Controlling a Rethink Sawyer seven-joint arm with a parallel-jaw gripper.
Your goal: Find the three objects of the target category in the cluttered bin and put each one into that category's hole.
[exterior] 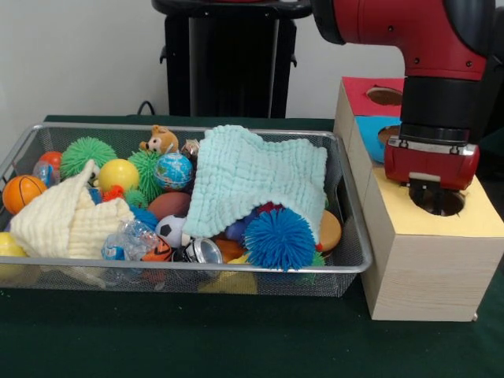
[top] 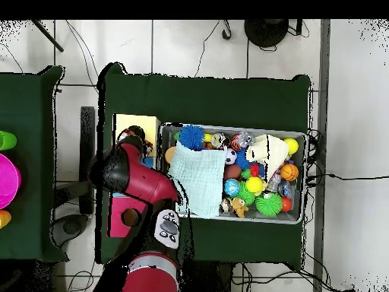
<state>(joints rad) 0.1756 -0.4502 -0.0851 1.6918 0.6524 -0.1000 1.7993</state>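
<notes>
Front view: your hand (exterior: 435, 191) sits over the yellow hole (exterior: 438, 201), finger state unclear; blotched cloths unseen, soft—pinch a fold.

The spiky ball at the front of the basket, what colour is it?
Bright blue. The spiky ball shows best in the front view, peeking out under the mint-green cloth.

The basket (exterior: 346, 264) is silver wire; the big cloth (exterior: 256, 177) in the middle is mint green with little squares; the cloth (exterior: 67, 220) at lower left is cream; the spiky ball (exterior: 279, 238) in front is blue; the spiky ball (exterior: 87, 153) at upper left is green; the box (exterior: 429, 276) at right is pale wood with a yellow top (exterior: 480, 216), then blue (exterior: 370, 126), then red (exterior: 358, 90); the arm (exterior: 394, 27) is red and black; the table (exterior: 197, 339) is dark green.
</notes>
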